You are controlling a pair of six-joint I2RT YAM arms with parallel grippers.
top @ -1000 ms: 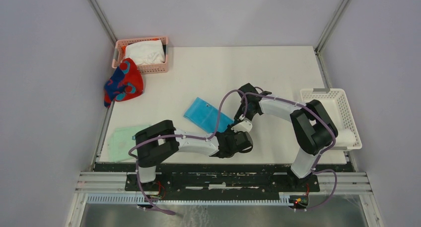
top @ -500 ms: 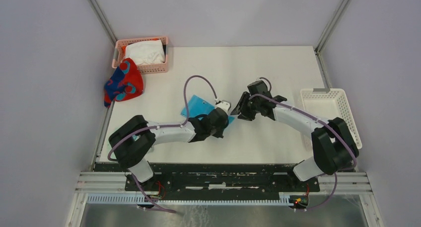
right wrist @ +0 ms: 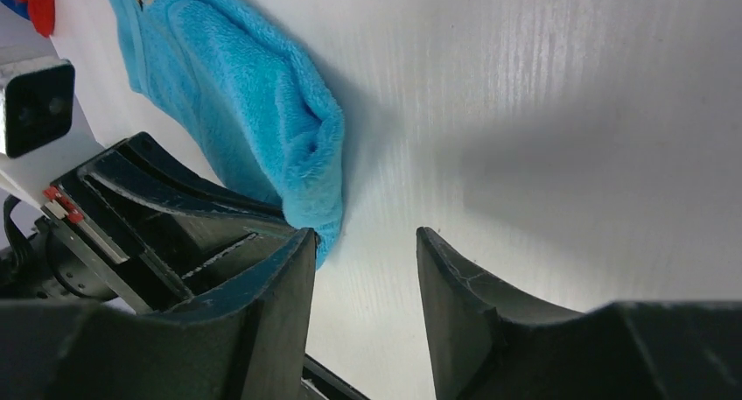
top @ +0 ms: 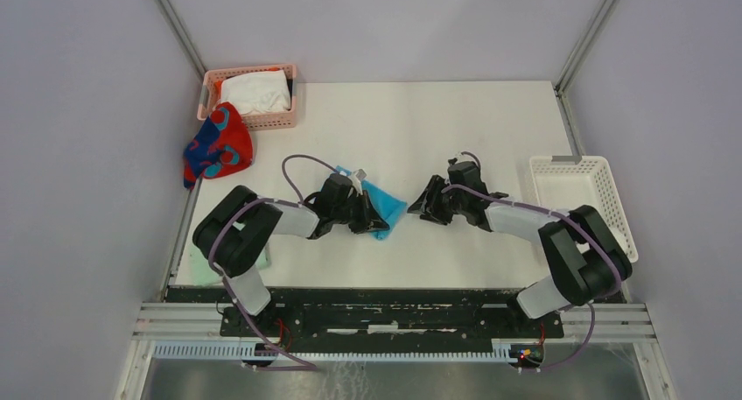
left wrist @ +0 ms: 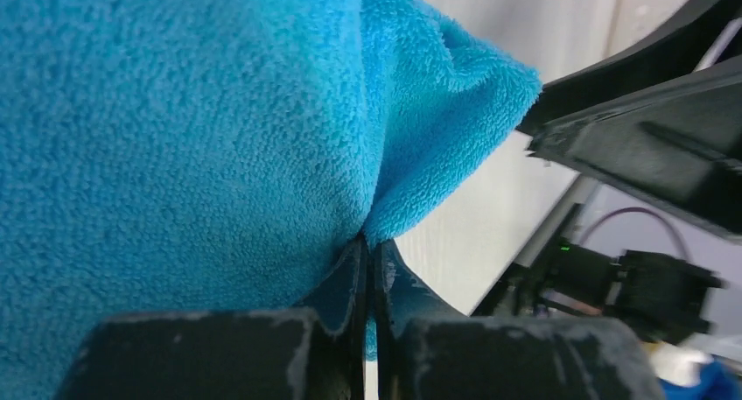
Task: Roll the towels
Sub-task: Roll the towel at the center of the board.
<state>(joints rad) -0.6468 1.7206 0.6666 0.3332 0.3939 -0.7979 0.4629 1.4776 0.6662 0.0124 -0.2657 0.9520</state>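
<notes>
While left jaws pinch the turquoise towel (top: 385, 212), right jaws gape

Two arms are seen in the top view: the left arm (top: 293, 218) at the lower left and the right arm (top: 516, 218) at the lower right. Each is made of white tube parts joined by big, round black joints. A thin purple cable (top: 302, 157) is fixed along the left arm, and another purple cable (top: 472, 190) along the right arm. Both arms are bolted to a black plate (top: 385, 317) on silver rails at the bottom of the frame. A tiny red light (top: 523, 354) is lit there. In the wrist views, the left gripper (left wrist: 367, 260) and right gripper (right wrist: 363, 242) are seen with dark fingers (right wrist: 262, 312), marked by pale scratches.
</notes>
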